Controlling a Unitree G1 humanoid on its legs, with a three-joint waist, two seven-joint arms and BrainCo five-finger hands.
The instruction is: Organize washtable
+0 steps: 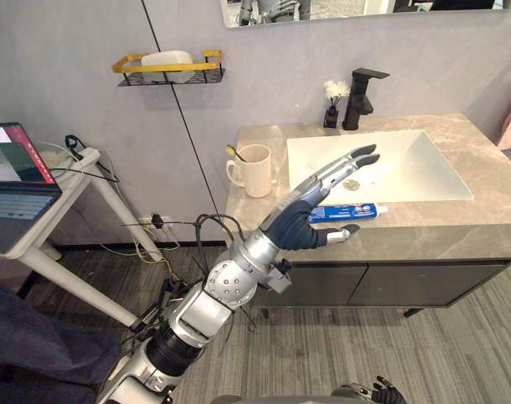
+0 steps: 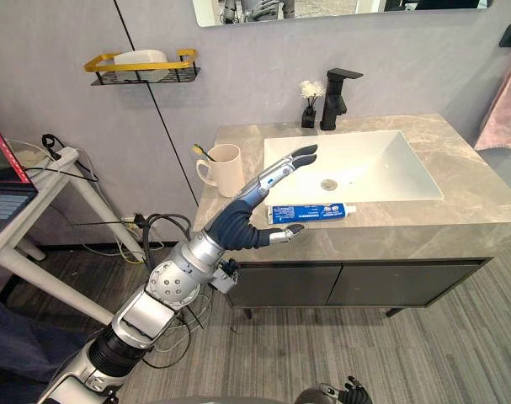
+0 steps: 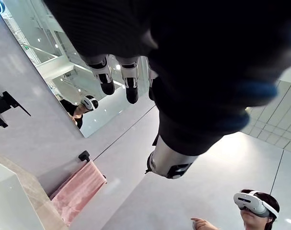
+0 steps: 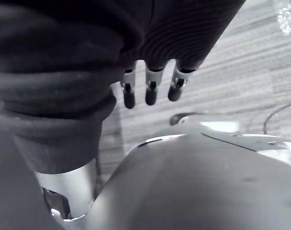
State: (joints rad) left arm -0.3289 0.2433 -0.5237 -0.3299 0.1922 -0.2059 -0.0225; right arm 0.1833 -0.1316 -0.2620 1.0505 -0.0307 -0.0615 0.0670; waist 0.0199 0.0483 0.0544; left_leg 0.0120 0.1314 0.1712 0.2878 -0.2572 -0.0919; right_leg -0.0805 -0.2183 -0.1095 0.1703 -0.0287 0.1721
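A blue and white toothpaste tube (image 1: 349,212) lies flat on the marble counter (image 1: 457,223), along the front rim of the white sink (image 1: 390,168). My left hand (image 1: 299,224) reaches over the counter's front edge, open, with straight fingers (image 2: 282,171) pointing over the basin and the thumb (image 1: 343,233) spread below. The tube's left end shows between fingers and thumb; I cannot tell whether they touch. A cream mug (image 1: 255,171) with a toothbrush stands to the left of the sink. My right hand (image 4: 150,91) hangs low over the floor, fingers relaxed and holding nothing.
A black faucet (image 1: 361,97) and a small vase of white flowers (image 1: 333,103) stand behind the sink. A yellow-rimmed wall shelf (image 1: 169,69) hangs at upper left. A side table with a laptop (image 1: 15,172) stands left. A pink towel (image 3: 78,191) hangs right; a person wearing a headset (image 3: 254,206) is nearby.
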